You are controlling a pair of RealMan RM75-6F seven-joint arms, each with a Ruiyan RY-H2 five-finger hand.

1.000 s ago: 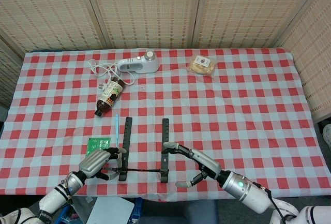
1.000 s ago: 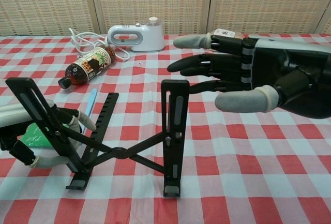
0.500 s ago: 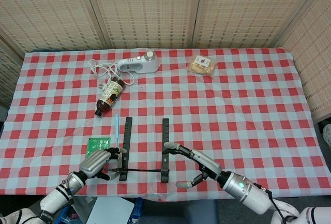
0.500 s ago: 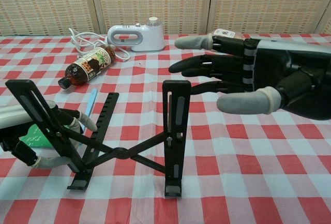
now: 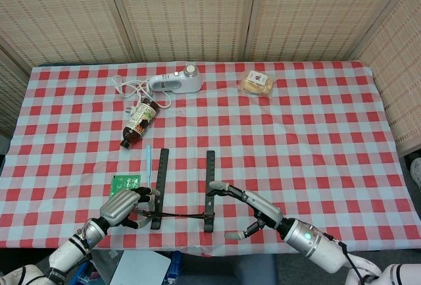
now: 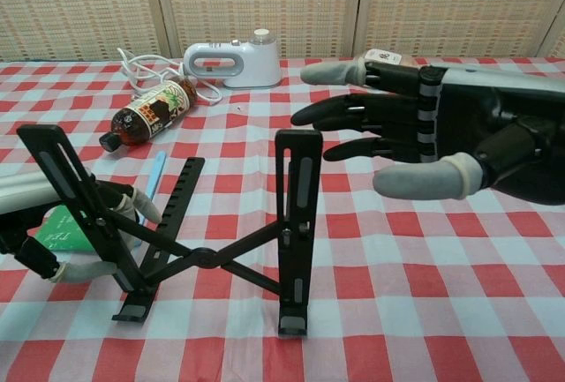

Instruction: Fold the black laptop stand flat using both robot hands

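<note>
Here the black laptop stand (image 6: 212,241) sits unfolded near the front edge of the counter (image 5: 316,140), its two long arms raised and its crossed struts meeting low in the middle. In the head view the stand (image 5: 181,193) shows as two parallel black bars running back from the front edge, joined by a thin cross link.

The left hand (image 6: 62,236) is at the stand's left arm, near the front edge of the counter, left of the middle. Its fingers (image 6: 141,205) curl around the lower part of that raised arm, gripping it; in the head view the same hand (image 5: 125,207) lies against the left bar's near end.

The right hand (image 6: 441,139) hovers just to the right of the stand's right upright arm, holding nothing. Its fingers (image 6: 340,116) are spread apart and stretched toward the top of that arm, with the thumb lower and apart from the rest. From the chest view it is unclear whether any fingertip touches the arm; in the head view the hand (image 5: 253,209) reaches to the right bar with one fingertip at it.

Farther back, toward the rear left of the counter, lie a brown bottle (image 5: 139,123) on its side, a white appliance (image 5: 175,82) with a coiled cord, and a blue pen (image 5: 148,161). A green packet (image 5: 125,183) lies by the left hand. A wrapped snack (image 5: 256,82) sits near the rear edge.
</note>
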